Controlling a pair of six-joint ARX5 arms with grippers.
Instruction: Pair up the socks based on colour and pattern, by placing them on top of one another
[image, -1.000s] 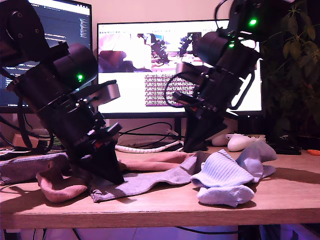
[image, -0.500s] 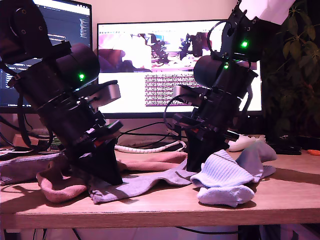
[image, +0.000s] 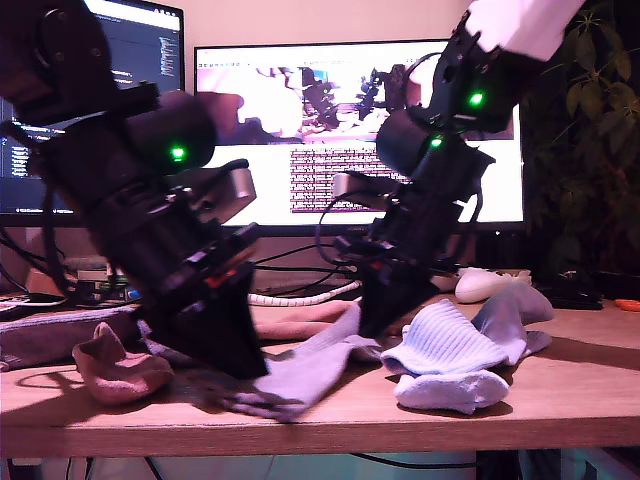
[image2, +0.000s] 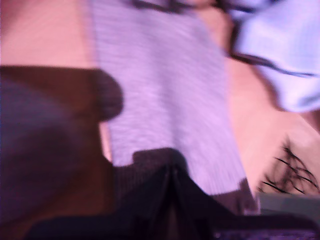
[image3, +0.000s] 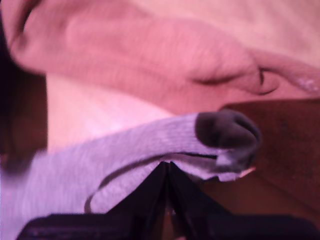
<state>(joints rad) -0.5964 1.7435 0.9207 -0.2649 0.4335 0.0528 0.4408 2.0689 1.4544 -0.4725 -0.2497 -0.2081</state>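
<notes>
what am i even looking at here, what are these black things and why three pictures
The black things are two robot arms, each ending in a two-finger gripper. The wide picture comes from a camera standing off the table. The other two come from small cameras riding on the grippers, looking down along the fingers.

Socks lie on the table: a grey-lilac sock in the middle, a crumpled pink sock towards the exterior view's left, and pale blue socks towards its right. Monitors stand behind.

My first gripper is closed on grey-lilac fabric, and so is my second gripper. It looks like one sock held at both ends, though I can't be sure.
</notes>
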